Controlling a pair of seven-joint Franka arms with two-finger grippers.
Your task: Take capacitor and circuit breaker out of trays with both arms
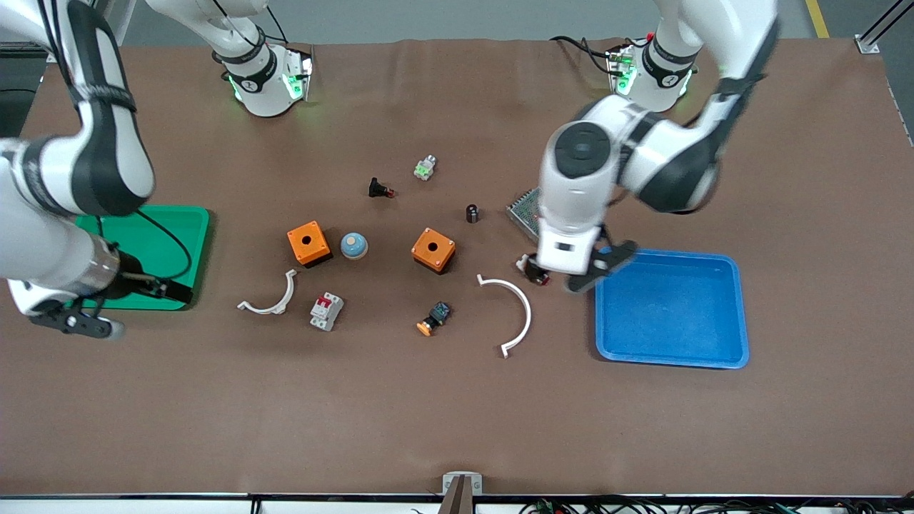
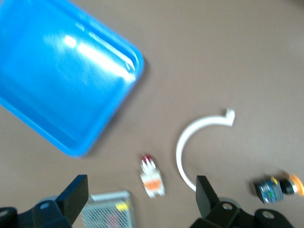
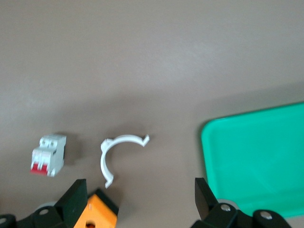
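Observation:
The capacitor [image 1: 472, 213], a tiny black cylinder, stands on the table beside the metal mesh box [image 1: 525, 210]; neither wrist view shows it. The breaker [image 1: 326, 311], a light-grey block with red levers, lies nearer the front camera than an orange box [image 1: 308, 243]; it also shows in the right wrist view [image 3: 47, 156]. My left gripper [image 1: 598, 268] is open and empty, over the table at the blue tray's [image 1: 671, 357] edge; it also shows in the left wrist view [image 2: 142, 199]. My right gripper [image 1: 75, 321] is open and empty, over the green tray's [image 1: 182, 221] near edge; it also shows in the right wrist view [image 3: 141, 199].
A white-and-orange part [image 2: 152, 178] lies under the left gripper. Two white arc clips [image 1: 518, 314] [image 1: 271, 303], a second orange box [image 1: 433, 250], a blue dome [image 1: 353, 245], a black-and-blue switch [image 1: 434, 318], a black button part [image 1: 378, 189] and a green-and-white part [image 1: 425, 168] lie mid-table.

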